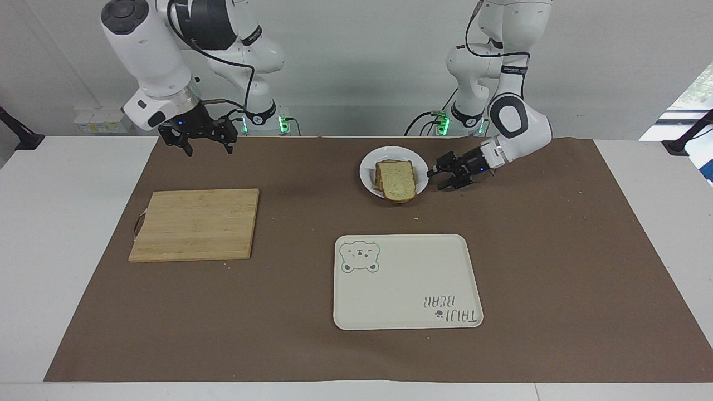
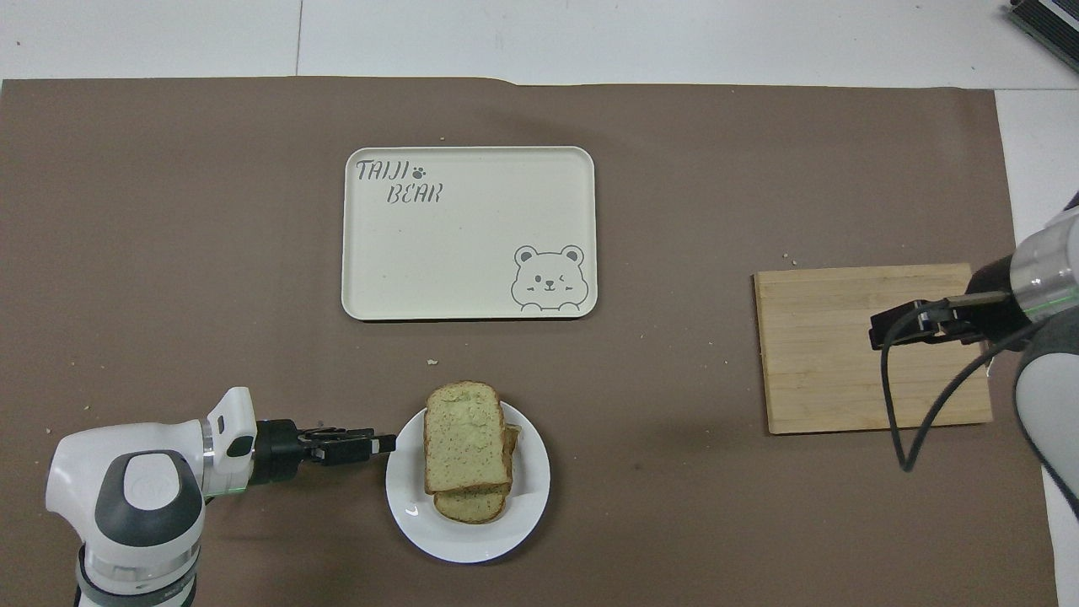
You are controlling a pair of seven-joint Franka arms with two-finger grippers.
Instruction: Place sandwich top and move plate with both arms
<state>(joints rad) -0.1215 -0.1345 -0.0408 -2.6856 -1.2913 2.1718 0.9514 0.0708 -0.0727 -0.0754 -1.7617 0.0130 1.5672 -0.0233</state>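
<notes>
Your left gripper (image 1: 436, 180) sits at the plate's (image 1: 367, 177) rim, fingers parted around it. The sandwich top (image 1: 396, 179) lies on the plate. Your right gripper (image 1: 204, 143) hangs open, well apart from the plate.

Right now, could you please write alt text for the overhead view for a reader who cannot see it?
The left end effector sits at the rim of the white plate, which holds a stacked sandwich. A cream bear tray lies farther from the robots, and the right end effector is over the wooden cutting board.
</notes>
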